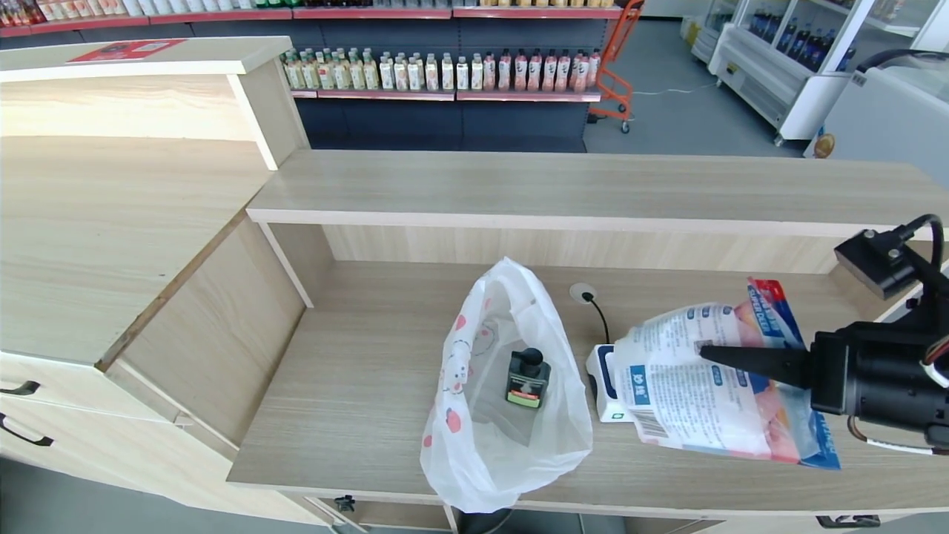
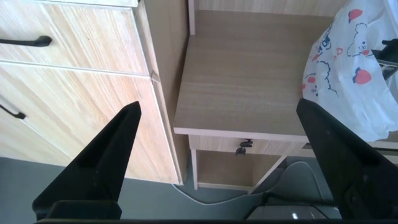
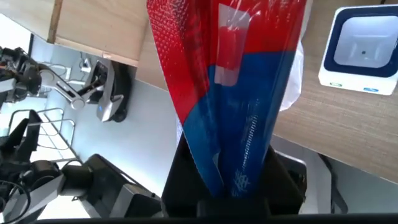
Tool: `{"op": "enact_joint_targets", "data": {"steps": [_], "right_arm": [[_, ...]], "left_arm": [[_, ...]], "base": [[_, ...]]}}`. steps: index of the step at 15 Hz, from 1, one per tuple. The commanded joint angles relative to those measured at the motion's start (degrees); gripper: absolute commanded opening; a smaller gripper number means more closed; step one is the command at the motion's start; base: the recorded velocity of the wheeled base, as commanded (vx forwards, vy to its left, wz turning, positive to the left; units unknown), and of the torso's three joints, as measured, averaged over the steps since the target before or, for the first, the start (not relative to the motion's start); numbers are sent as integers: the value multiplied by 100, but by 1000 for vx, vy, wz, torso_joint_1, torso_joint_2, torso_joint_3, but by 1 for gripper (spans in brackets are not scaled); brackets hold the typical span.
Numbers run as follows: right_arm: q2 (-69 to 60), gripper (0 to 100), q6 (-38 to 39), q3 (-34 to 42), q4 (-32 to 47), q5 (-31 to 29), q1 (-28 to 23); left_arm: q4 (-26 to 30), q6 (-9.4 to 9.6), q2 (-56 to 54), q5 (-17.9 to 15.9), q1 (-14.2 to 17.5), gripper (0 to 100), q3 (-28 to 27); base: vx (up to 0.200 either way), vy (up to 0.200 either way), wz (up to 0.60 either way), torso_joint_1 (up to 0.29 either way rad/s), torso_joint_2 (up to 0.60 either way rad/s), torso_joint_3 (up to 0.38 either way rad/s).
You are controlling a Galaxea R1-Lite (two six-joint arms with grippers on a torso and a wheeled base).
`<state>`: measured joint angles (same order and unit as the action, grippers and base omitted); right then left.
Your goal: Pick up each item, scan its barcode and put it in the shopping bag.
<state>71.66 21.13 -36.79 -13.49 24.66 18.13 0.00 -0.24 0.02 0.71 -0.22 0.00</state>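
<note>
The right hand [image 1: 723,357] pinched a printed packet [image 1: 697,400], which overlapped the white scanner [image 1: 602,389] toward the table's [image 1: 356,393] right end. The shopping bag [image 1: 474,445] stood open at the front edge, just beside the scanner, with a dark bottle [image 1: 528,378] inside. A broad stretch of tabletop ran from the bag to the left side wall. The left hand [image 2: 217,109] hung spread off the front-left corner, near the drawers [image 2: 68,93].

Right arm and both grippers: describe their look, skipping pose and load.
Right gripper is matte black with long tapered jaws on a black cylindrical wrist; a boxy black camera and looping black cable sit above. Left gripper: black wedge-shaped jaws.
</note>
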Motion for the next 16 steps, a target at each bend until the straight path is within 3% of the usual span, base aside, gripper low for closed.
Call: {"op": "enact_joint_targets", "data": {"steps": [1,7,9,16], "right_arm": [[226,0,14,14,-4,91,455],[1817,0,-1383,-74,-233,74,754],[2353,0,-1410,-223,-777,109,789],[3539,0,-2526,-979,-848,83,965]], "left_arm": [[0,-2,-2,0,-4,100,0],[0,-2,-2,0,-4,100,0],[0,-2,-2,0,-4,100,0],[0,-2,-2,0,-4,100,0]], "base": [[0,0,0,0,0,0],[0,0,0,0,0,0],[0,0,0,0,0,0],[0,0,0,0,0,0]]}}
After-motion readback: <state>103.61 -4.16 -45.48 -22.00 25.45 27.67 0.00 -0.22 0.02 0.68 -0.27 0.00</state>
